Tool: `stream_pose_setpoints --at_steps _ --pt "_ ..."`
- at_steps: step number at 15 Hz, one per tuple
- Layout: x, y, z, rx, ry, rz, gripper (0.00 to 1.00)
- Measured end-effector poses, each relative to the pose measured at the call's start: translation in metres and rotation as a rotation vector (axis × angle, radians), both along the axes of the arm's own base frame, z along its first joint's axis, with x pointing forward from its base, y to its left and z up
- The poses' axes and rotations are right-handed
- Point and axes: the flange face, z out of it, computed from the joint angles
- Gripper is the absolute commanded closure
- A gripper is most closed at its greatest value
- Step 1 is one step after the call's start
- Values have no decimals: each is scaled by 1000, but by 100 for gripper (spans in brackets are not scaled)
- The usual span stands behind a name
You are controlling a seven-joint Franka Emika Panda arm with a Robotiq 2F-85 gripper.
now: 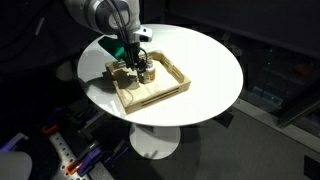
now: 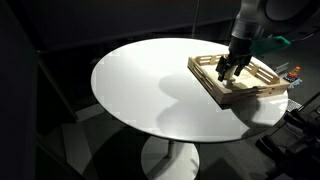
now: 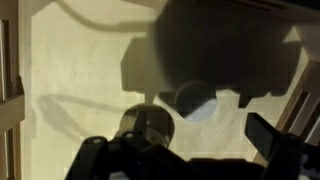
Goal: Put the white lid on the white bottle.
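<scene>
My gripper [image 1: 136, 68] hangs low inside the wooden tray [image 1: 172, 88] on the round white table; it also shows in the other exterior view [image 2: 229, 70] over the tray [image 2: 262, 92]. In the wrist view the jaws [image 3: 190, 150] are open, with dark fingers at the lower left and right. The white lid [image 3: 195, 100], a small round disc, lies on the tray floor just ahead of the jaws, half in the gripper's shadow. The bottle [image 3: 148, 125] shows from above as a round top close to the left finger. I cannot make out the lid in the exterior views, but the bottle shows beside the gripper in the first.
The tray's raised wooden walls [image 3: 10, 90] surround the gripper. The white table [image 2: 150, 90] stands on a single pedestal, with its edge near the tray. Dark equipment and cables [image 1: 75, 155] lie on the floor below.
</scene>
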Motion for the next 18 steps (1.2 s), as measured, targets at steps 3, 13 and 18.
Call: stream_pose_setpoints --at_steps 3,13,18 --pt "2 4 -10 -6 10 1 7" --pt "5 9 -16 -20 14 -6 63" --pt "6 11 -15 -20 10 -4 82"
